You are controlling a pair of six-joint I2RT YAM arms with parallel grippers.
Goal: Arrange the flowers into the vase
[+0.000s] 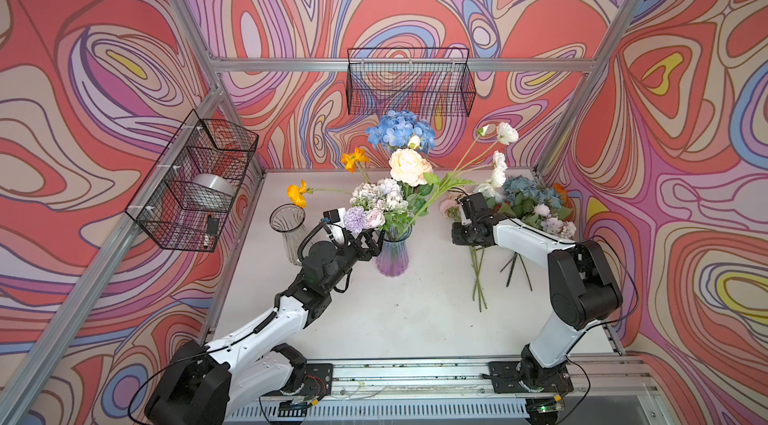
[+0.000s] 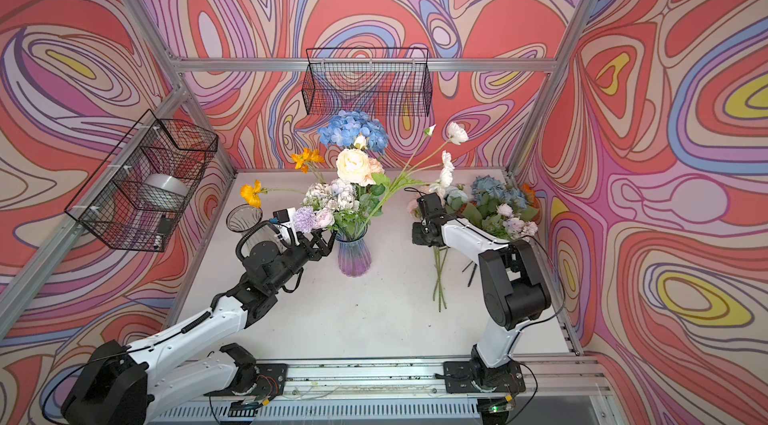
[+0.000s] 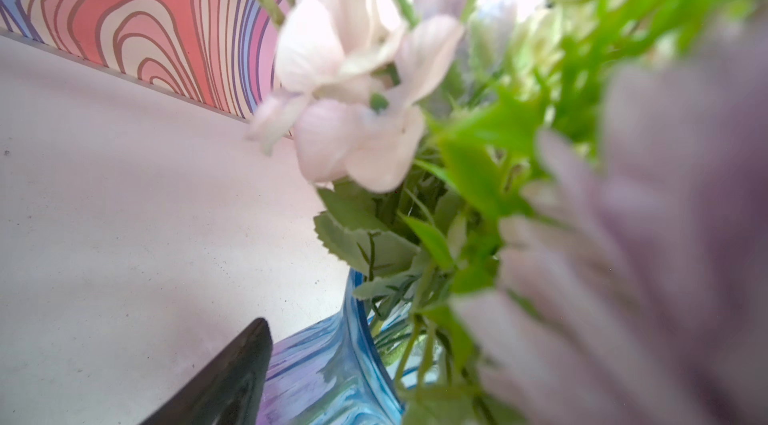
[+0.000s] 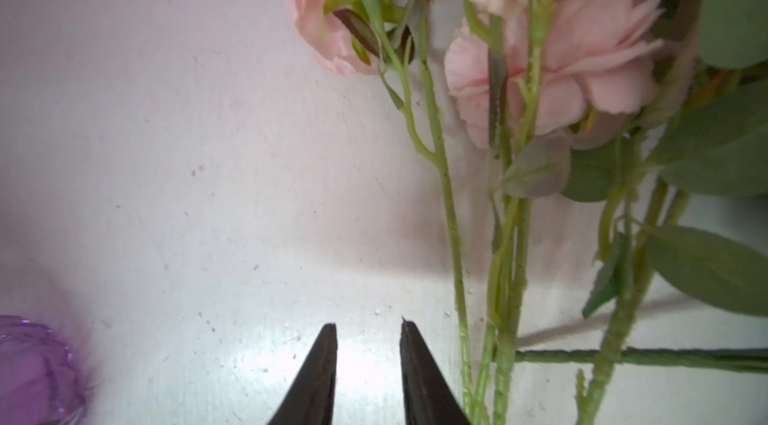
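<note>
1. Both top views: left gripper (image 1: 374, 242), jaws spread, sits at the neck of the ribbed blue-to-purple glass vase (image 1: 392, 261), which holds mixed flowers (image 2: 353, 165). Contact unclear.
2. Left wrist: one black finger (image 3: 232, 377) is just beside the vase. Blurred blooms fill the rest.
3. Right wrist: right gripper (image 4: 368, 323) shows a narrow gap, empty, low over the white table (image 4: 166, 194) beside the stems of loose pink roses (image 4: 582, 70).

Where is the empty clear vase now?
In both top views, the clear vase stands near the table's left edge, left of the purple vase holding flowers.
</note>
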